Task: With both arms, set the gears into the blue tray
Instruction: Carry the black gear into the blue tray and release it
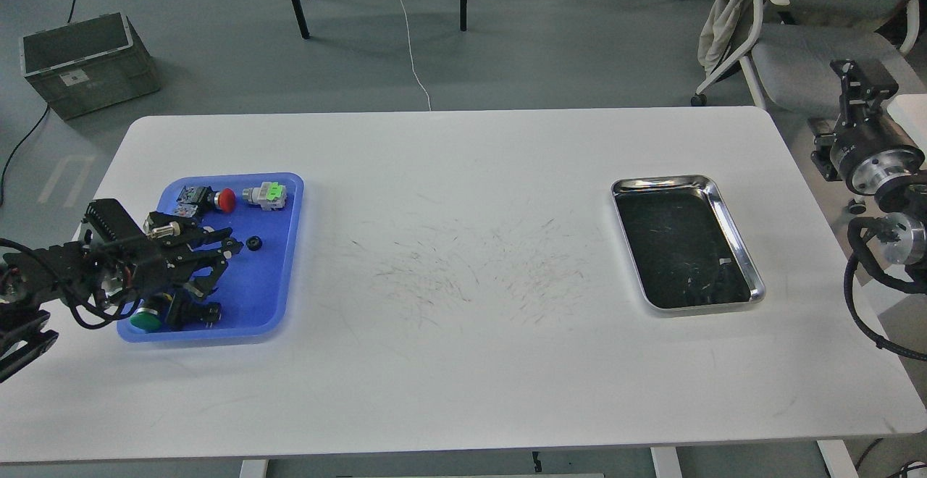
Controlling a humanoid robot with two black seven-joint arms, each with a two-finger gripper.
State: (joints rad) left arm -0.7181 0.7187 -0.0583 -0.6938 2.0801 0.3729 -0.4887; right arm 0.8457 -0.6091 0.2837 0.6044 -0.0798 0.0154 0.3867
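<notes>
While lying loose in the shallow blue plastic tray (279, 286), 1 tiny black toothed gear (253, 244) is looking light, rigid, slippery; rim pinch advised. Left gripper (217, 261), at its 9 o'clock, is nearly closed.

The left arm (43, 275) hides the blue tray (279, 297)'s nine o'clock rim. The right arm (880, 174) is cut off at three o'clock, its gripper (862, 76) side-on, fingers indistinguishable.
</notes>
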